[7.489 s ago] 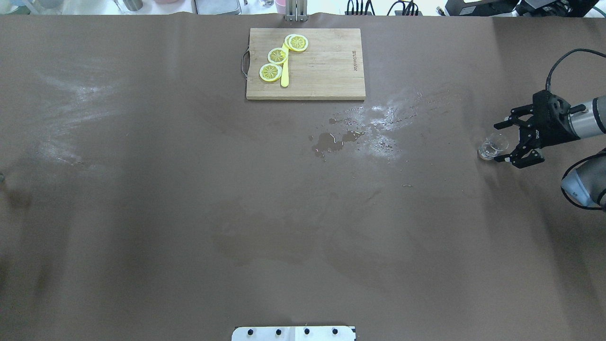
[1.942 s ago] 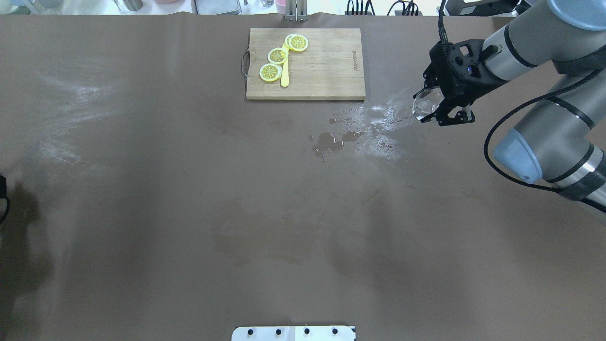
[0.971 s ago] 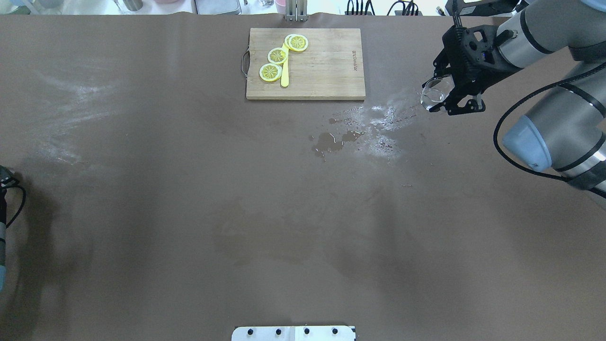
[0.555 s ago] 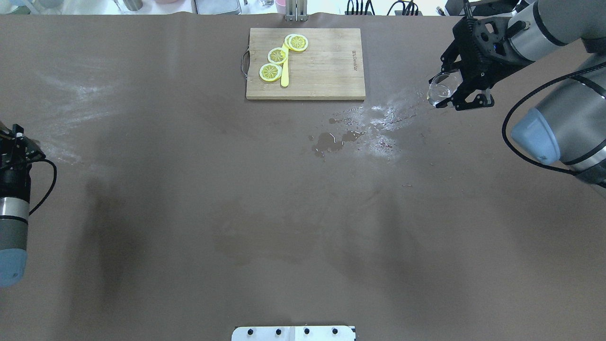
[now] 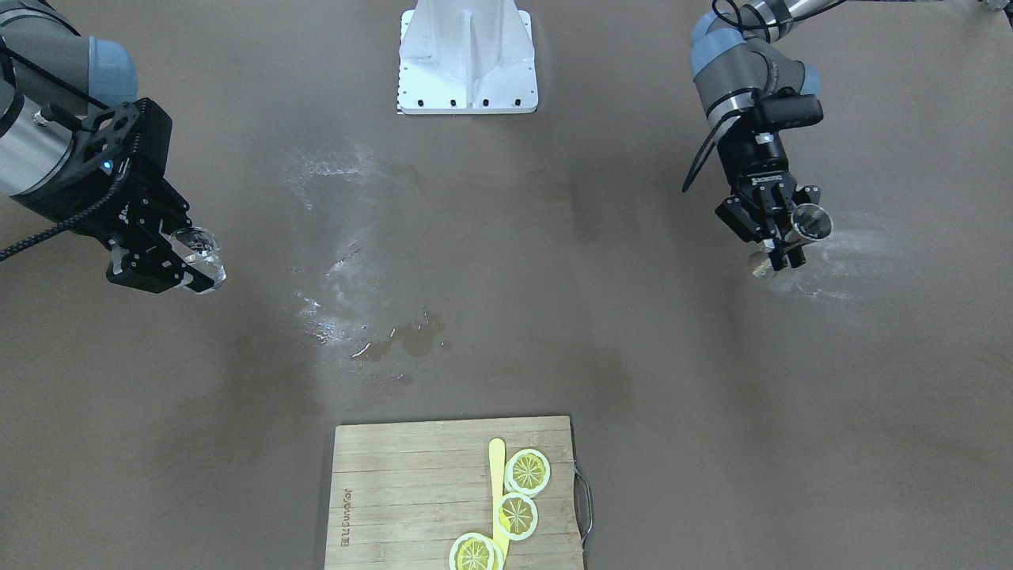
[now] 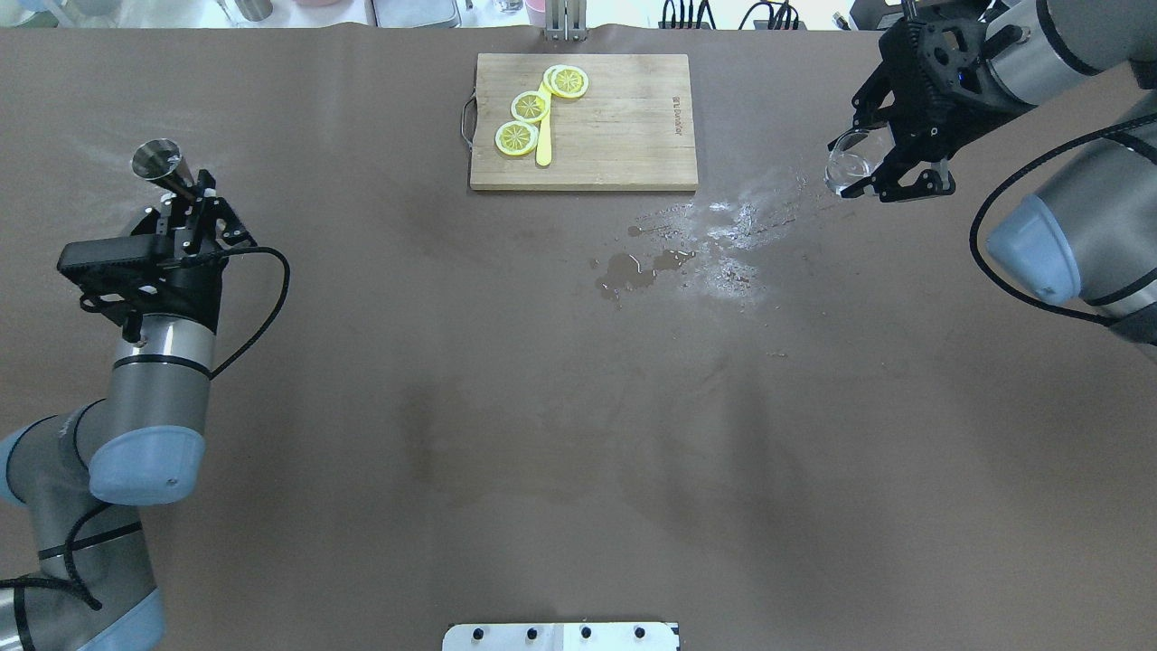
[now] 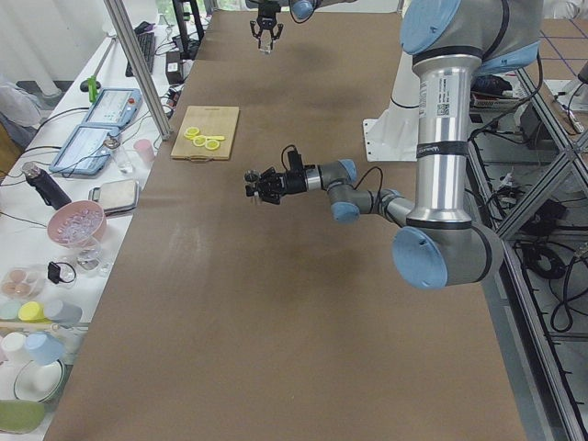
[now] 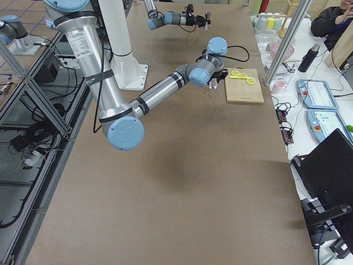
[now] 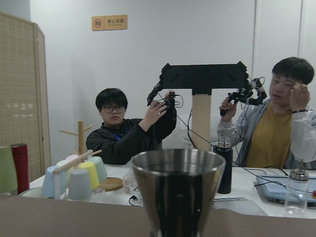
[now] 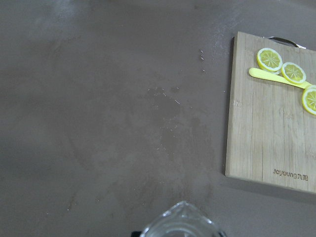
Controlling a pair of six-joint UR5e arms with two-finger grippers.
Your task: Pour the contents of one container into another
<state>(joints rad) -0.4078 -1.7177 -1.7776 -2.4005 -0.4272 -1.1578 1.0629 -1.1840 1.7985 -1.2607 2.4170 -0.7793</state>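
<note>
The left tool point(image 6: 188, 201) swings in over the left side of the bench point(image 6: 542, 407), clamped on the steel jigger point(image 6: 154, 161) held aloft. The right tool point(image 6: 881, 167), holding still, grips the glass cup point(image 6: 847, 167) in mid-air, right of the cutting board point(image 6: 624, 127).

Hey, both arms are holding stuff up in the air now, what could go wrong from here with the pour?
1. The glass cup in the right gripper and the steel jigger in the left gripper are at opposite ends of the table. The jigger's mouth is narrow, so a small misalignment in mid-air could spill liquid and add to the puddle on the table.
2. Smooth glass pinched between two fingers might slip when tipped.
</note>
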